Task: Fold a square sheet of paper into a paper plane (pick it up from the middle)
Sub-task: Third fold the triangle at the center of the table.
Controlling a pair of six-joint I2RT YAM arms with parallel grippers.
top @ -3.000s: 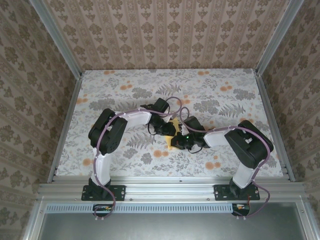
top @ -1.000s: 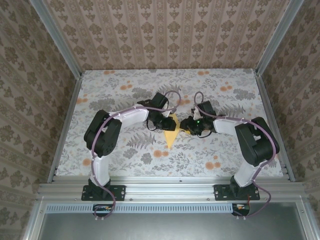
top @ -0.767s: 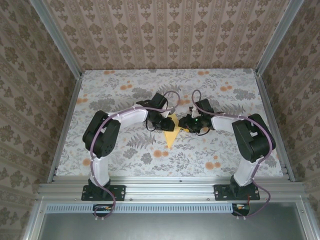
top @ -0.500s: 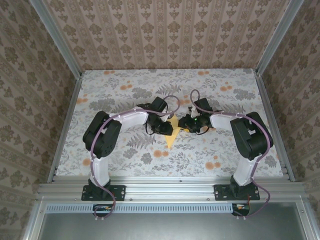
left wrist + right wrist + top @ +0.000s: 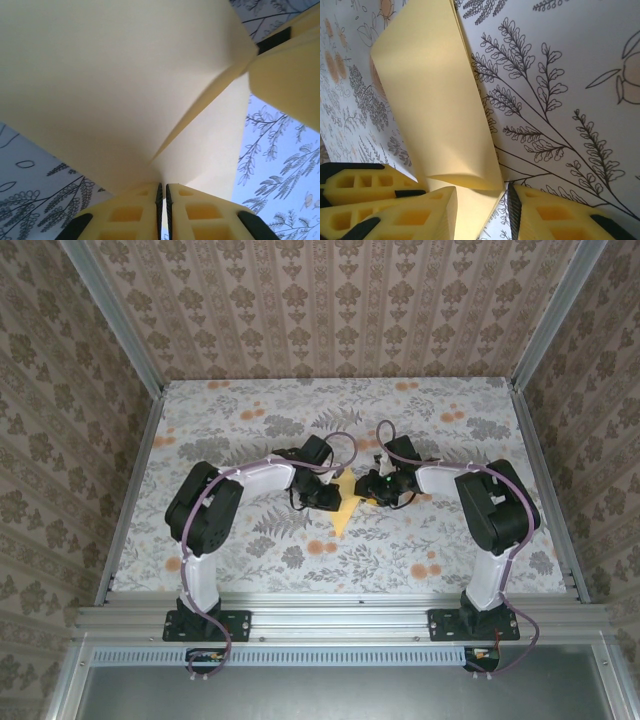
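Since three seconds ago, the right arm has reached farther from the near edge. Over the last second the two claws have stayed close together at the middle of the tabletop (image 5: 250, 410), which is covered by a floral cloth.

From above, we see the left claw (image 5: 327, 498) and the right claw (image 5: 368, 489) almost nose to nose over the wide far end of the paper plane (image 5: 343, 516). It is a yellow, kite-shaped fold whose point aims toward the arm bases.

In the left wrist view, the left claw's yellow fingers (image 5: 135, 212) are pressed together with only a hairline slit between them. The paper rises straight out of that slit, so we read this claw as clamped on the paper, lifting a flap that opens in a shallow V along a crease.

In the right wrist view, the right claw's jaws stand apart. The paper's lower edge reaches into the gap between them, and a raised layer curls above the cloth. They have not gripped it.

We judge this to be mid-fold: one flap is held up and a further crease is being set up. The next move likely calls for the right claw to close on, or press down, the layer in front of it while the left claw holds firm. The thin paper could slip or crumple.
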